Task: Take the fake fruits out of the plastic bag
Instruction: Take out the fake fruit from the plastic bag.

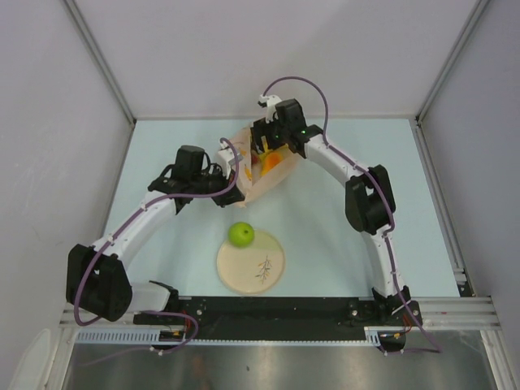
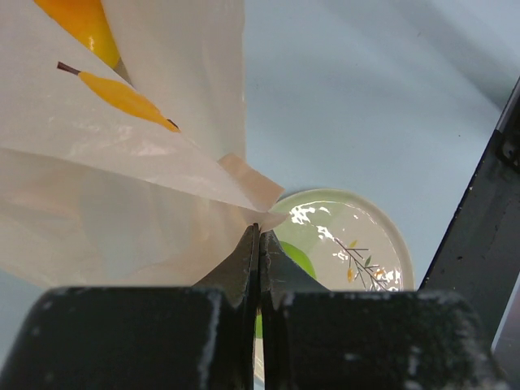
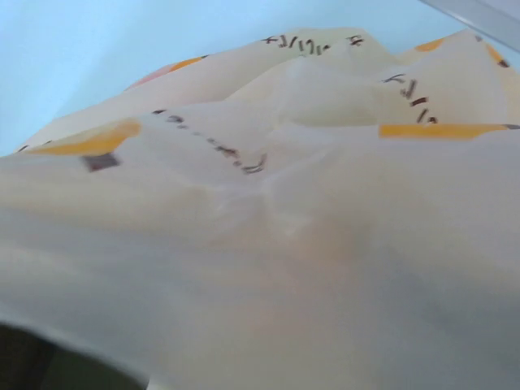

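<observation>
**Bag pinned, right arm at mouth**

Plastic bag (image 1: 258,185): corner clamped between left gripper (image 2: 258,236) fingers, likely to anchor it. Orange fruits (image 1: 270,162) inside, just by right gripper (image 1: 266,145), whose fingers are spread wide. Green apple (image 1: 240,235) well apart, on plate (image 1: 272,275).

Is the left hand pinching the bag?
Yes, the left hand is shut tight on a corner of the plastic bag.

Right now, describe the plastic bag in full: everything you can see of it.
The plastic bag is thin, translucent, peach-coloured film, crinkled, printed with small orange shapes and dark marks. It lies on the table beyond the plate, mouth open, with orange and yellow fruit showing inside. The left gripper is shut on a folded edge of it. The right gripper is at its mouth; contact cannot be told.
</observation>
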